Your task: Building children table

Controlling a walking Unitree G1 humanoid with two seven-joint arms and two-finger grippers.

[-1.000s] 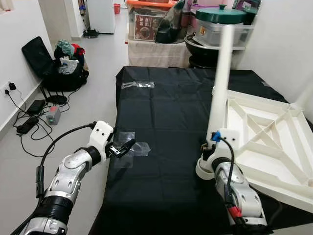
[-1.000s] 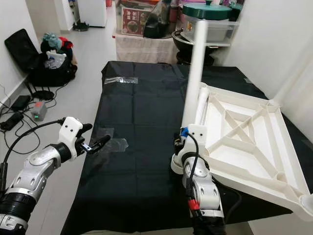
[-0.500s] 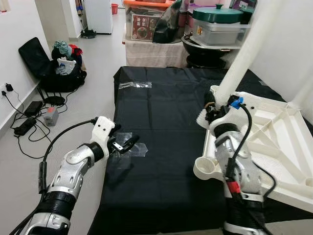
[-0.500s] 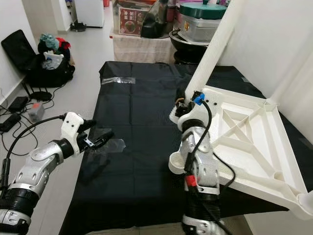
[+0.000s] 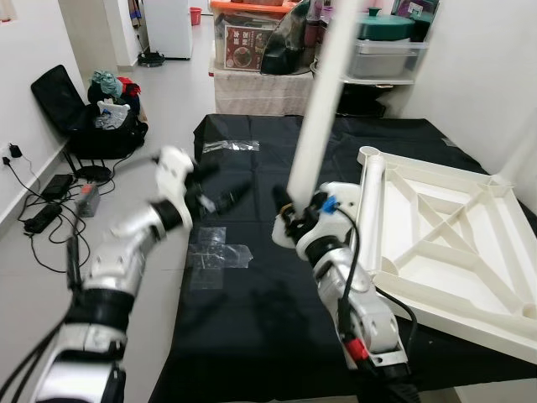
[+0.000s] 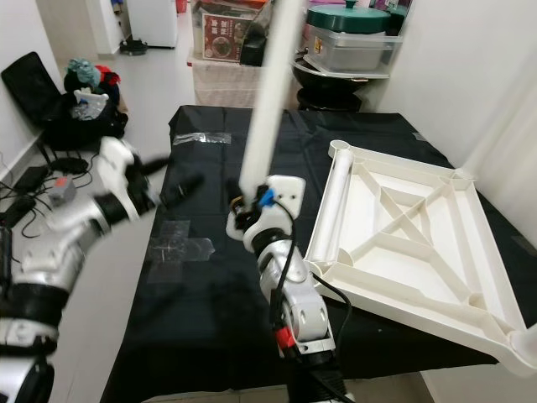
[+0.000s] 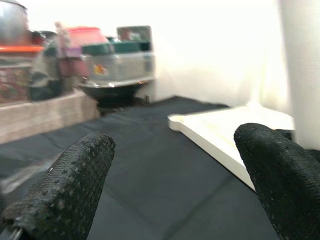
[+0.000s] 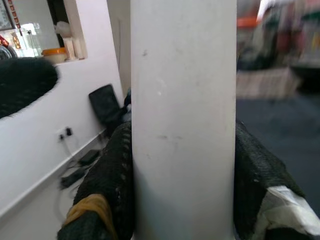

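Observation:
A long white table leg (image 5: 319,109) stands almost upright over the middle of the black-covered table (image 5: 252,319). My right gripper (image 5: 289,222) is shut on its lower end; in the right wrist view the leg (image 8: 182,115) sits between the two black fingers (image 8: 110,180). My left gripper (image 5: 226,197) hovers just left of the leg's base, open, with nothing between its fingers (image 7: 70,185). The white table top (image 5: 445,235) lies upside down on the right. A second leg (image 5: 369,210) lies along its left edge.
Clear tape patches (image 5: 214,252) stick to the black cloth. Boxes and a lidded pot (image 5: 377,38) crowd the shelf behind the table. A black bag (image 5: 92,109) and cables (image 5: 42,206) lie on the floor at left. A white wall runs along the right.
My right gripper has carried the leg leftwards, away from the table top's corner to the middle of the table. My left arm has lifted and reached in toward the leg's base.

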